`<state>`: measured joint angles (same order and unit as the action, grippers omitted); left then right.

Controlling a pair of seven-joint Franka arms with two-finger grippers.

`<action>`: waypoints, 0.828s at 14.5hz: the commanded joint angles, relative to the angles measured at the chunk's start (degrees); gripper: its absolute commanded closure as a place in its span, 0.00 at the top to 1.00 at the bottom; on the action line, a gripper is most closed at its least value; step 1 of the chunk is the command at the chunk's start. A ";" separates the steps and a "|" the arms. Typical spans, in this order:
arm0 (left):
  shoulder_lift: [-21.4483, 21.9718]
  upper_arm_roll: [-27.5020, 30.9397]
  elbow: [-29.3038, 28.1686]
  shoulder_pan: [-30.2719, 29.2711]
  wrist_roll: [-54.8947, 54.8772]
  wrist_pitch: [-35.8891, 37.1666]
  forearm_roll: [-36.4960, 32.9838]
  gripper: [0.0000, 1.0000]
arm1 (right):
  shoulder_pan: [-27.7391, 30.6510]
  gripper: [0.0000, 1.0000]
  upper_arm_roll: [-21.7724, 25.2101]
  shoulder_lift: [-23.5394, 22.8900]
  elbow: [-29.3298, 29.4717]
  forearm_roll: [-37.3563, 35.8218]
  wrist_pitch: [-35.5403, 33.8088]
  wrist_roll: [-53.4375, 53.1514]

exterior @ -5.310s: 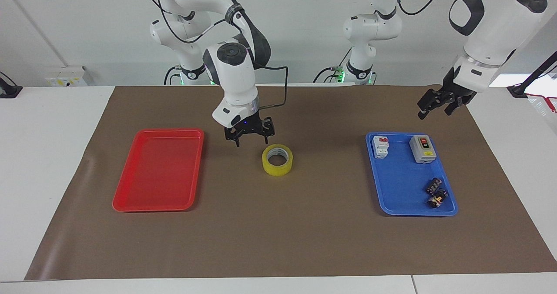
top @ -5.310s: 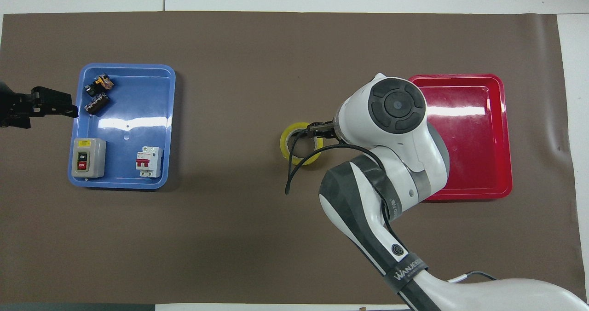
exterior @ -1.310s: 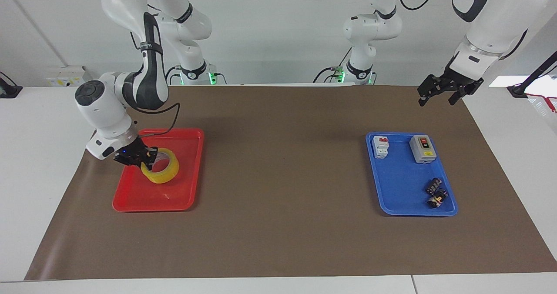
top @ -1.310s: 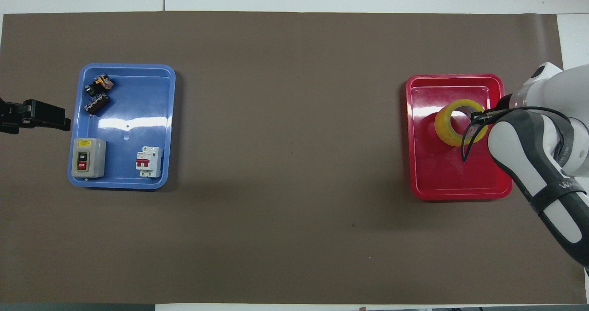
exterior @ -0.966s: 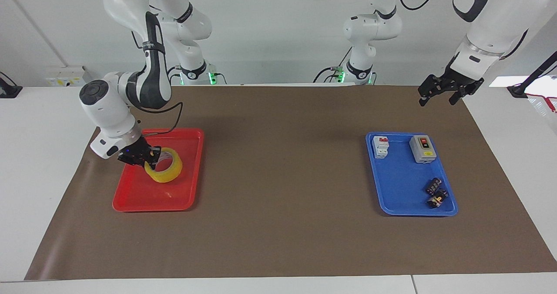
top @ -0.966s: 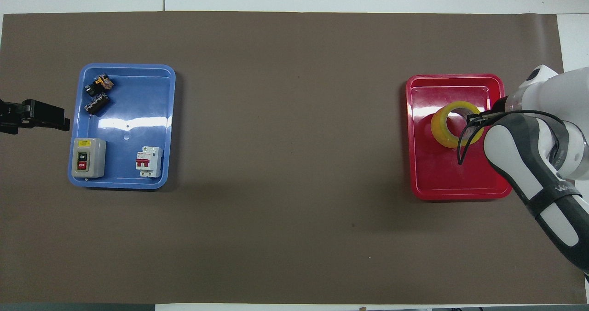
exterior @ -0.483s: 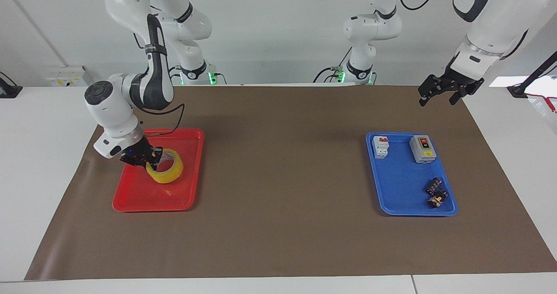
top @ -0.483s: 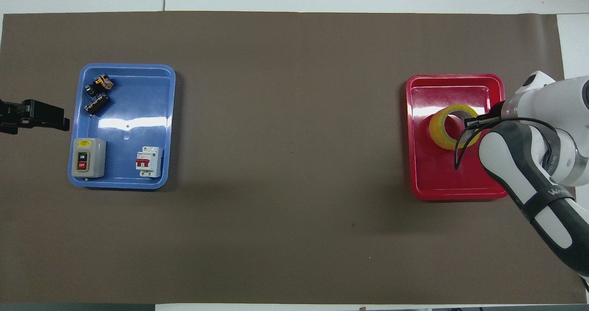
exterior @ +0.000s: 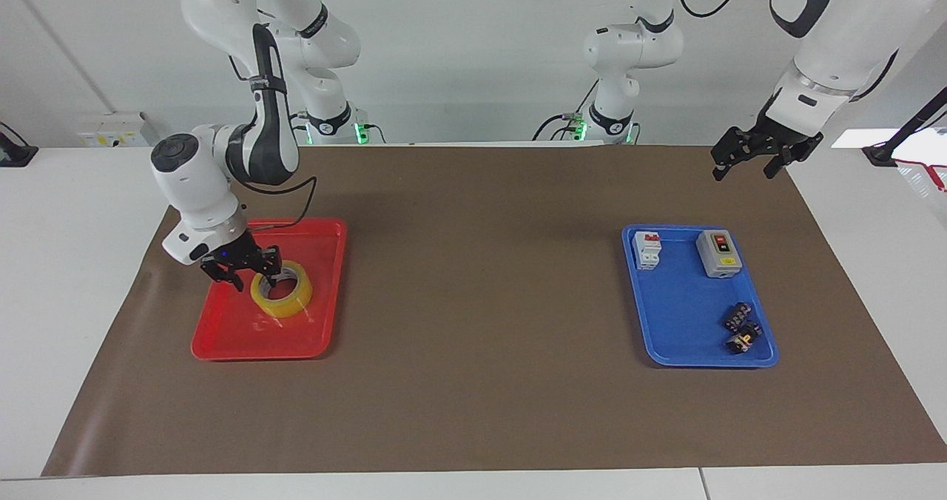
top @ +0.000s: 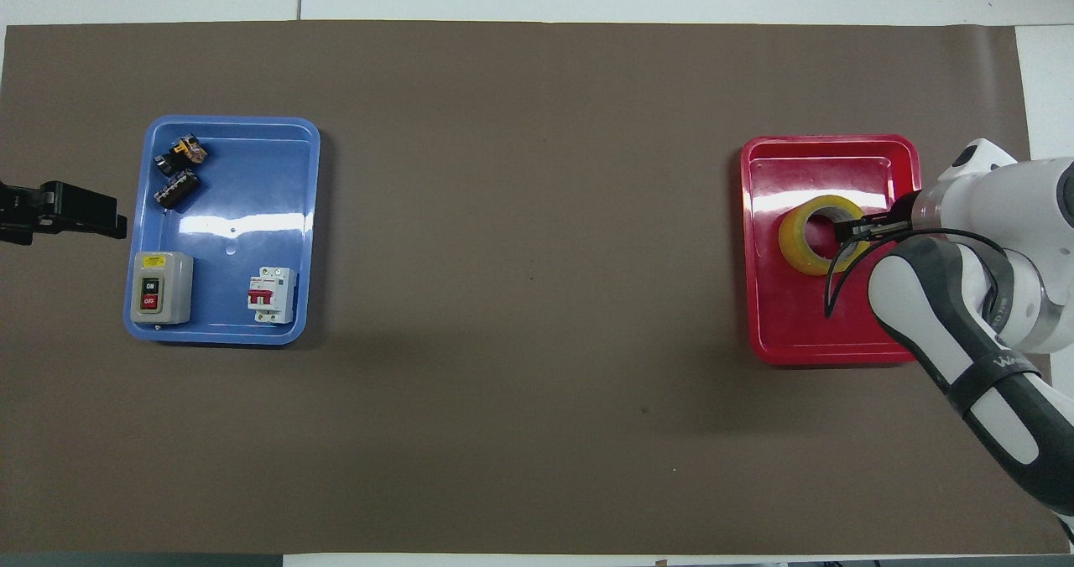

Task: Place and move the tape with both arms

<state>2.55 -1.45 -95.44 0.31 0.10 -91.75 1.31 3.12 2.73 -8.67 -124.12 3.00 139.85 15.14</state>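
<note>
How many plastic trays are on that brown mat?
2. The red tray, at the right arm's end, holds the tape. The blue tray, at the left arm's end, holds electrical parts. None seems hidden.

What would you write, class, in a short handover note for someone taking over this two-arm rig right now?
Right gripper: open, low over the red tray, fingers astride the rim of the tape.
Left gripper: open, waiting in the air over the mat's edge at the left arm's end, near the blue tray.
Tape: lying flat in the red tray, nothing gripping it.
Blue tray: holds a circuit breaker, a switch box and two small dark parts.
Done: tape is in the red tray.
Left: lift the right gripper clear; any further tape move.
</note>
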 commanded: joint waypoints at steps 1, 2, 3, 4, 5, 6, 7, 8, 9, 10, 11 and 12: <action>1.23 0.13 -0.71 -0.04 -0.37 0.35 -1.13 1.00 | -0.48 1.00 -0.18 1.20 1.24 1.13 -1.07 0.60; 1.23 0.13 -0.71 -0.04 -0.37 0.35 -1.13 1.00 | -0.84 1.00 -0.18 1.37 3.08 1.13 -2.64 -1.06; 1.23 0.13 -0.71 0.04 -0.37 0.35 -1.13 1.00 | -0.93 1.00 -0.18 1.46 5.62 0.96 -5.18 -3.60; 1.23 0.13 -0.71 -0.04 -0.37 0.35 -1.13 1.00 | -1.45 1.00 -0.18 1.63 8.51 0.26 -8.51 -6.50; 1.23 0.13 -0.71 -0.04 -0.37 0.35 -1.13 1.00 | -2.24 1.00 0.00 1.64 11.33 -0.62 -12.02 -10.18; 1.23 0.13 -0.71 -0.04 -0.37 0.35 -1.13 1.00 | -2.24 1.00 -0.09 2.16 13.53 -1.85 -14.84 -13.00; 1.23 0.13 -0.71 -0.04 -0.37 0.35 -1.13 1.00 | -2.33 1.00 -0.18 3.12 15.38 -3.43 -17.92 -15.38; 1.23 0.13 -0.71 -0.04 -0.37 0.35 -1.13 1.00 | -2.42 1.00 -0.26 4.09 17.49 -4.40 -21.52 -17.32; 1.23 0.13 -0.71 -0.04 -0.37 0.35 -1.13 1.00 | -2.42 1.00 -0.27 5.05 20.64 -4.58 -27.03 -18.81; 1.23 0.13 -0.71 0.04 -0.37 0.35 -1.13 1.00 | -2.42 1.00 -0.35 5.85 23.63 -4.58 -31.96 -19.44; 1.23 0.13 -0.71 -0.04 -0.37 0.35 -1.13 1.00 | -2.42 1.00 -0.35 6.81 26.45 -4.58 -36.62 -19.71; 1.23 0.13 -0.71 -0.04 -0.37 0.35 -1.13 1.00 | -2.33 1.00 -0.35 7.52 28.21 -4.58 -39.80 -19.71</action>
<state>2.55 -1.45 -95.44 0.31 0.10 -91.75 1.30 0.39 2.70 -2.27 -100.11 -0.91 106.22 -3.11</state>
